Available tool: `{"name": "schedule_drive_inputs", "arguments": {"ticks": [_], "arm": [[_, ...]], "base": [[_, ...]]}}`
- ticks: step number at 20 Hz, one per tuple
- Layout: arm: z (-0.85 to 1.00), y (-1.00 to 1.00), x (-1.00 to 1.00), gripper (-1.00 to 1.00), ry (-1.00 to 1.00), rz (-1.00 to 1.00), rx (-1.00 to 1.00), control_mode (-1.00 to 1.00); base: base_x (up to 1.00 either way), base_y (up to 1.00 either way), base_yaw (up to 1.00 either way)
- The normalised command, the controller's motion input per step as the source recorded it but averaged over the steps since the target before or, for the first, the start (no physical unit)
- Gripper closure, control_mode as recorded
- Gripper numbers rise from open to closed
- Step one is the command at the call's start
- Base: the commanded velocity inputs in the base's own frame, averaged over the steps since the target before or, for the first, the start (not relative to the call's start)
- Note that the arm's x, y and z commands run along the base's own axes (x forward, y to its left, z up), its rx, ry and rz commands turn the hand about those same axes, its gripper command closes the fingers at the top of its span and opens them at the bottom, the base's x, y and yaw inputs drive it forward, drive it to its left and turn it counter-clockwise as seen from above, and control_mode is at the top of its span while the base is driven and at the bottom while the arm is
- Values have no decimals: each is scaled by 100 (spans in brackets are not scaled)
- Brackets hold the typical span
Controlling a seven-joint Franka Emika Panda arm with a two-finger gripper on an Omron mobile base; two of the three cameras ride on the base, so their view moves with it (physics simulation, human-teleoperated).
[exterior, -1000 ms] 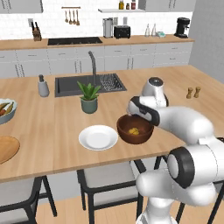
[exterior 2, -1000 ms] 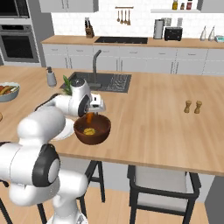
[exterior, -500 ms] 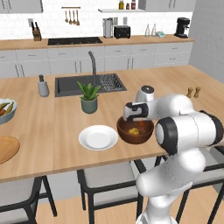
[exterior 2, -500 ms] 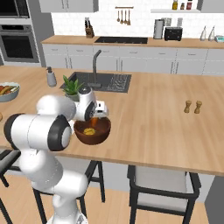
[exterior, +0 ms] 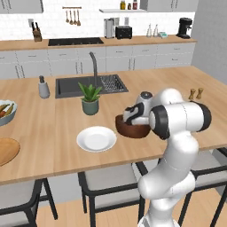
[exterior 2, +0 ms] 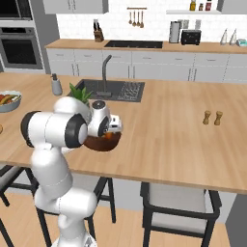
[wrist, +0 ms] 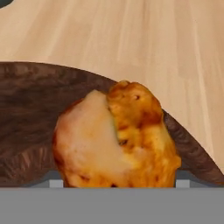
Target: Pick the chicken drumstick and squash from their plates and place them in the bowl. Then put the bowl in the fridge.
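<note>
The dark reddish-brown bowl [exterior: 133, 131] [exterior 2: 99, 144] sits on the island's front half, and my hand is bent down into it. In the hand view the orange-brown chicken drumstick [wrist: 118, 140] is very close, its bulbous end spanning the gap between my fingertips, with the bowl's inner wall [wrist: 26, 109] behind it. My gripper [wrist: 118, 184] [exterior: 132, 118] [exterior 2: 112, 131] is shut on the drumstick, low inside the bowl. The squash is hidden under the hand and drumstick. The white plate [exterior: 96, 138] and the wooden plate [exterior: 5, 150] are bare. The fridge is out of view.
A potted plant [exterior: 90, 98] stands just behind the white plate, with the sink [exterior: 75, 86] and faucet beyond it. A pale fruit bowl [exterior: 4, 111] [exterior 2: 8, 100] sits at the far left. Salt and pepper shakers [exterior: 195, 94] [exterior 2: 212, 117] stand to the right. Stools line the island's front.
The hand has come down from above the bowl into it, carrying the drumstick. The elbow has swung forward over the island's edge. The bowl and white plate have shifted slightly to the left; the wooden plate has stayed put.
</note>
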Motion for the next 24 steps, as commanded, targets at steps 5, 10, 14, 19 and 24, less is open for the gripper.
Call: {"name": "schedule_drive_inputs", "arguments": {"ticks": [5,10,14,19,24], "arm": [[1,0,13,-100,0,0,0,-100],[60,5,-29,-100,0,-8,0,-100],[83,34,-2,-100,0,-17,0,-100],[73,15,-12,-100,12,-30,4,-100],[41,-71,-29,-100,60,-52,23,-100]], "base": [[0,0,0],[0,0,0],[0,0,0],[0,0,0],[0,0,0]]}}
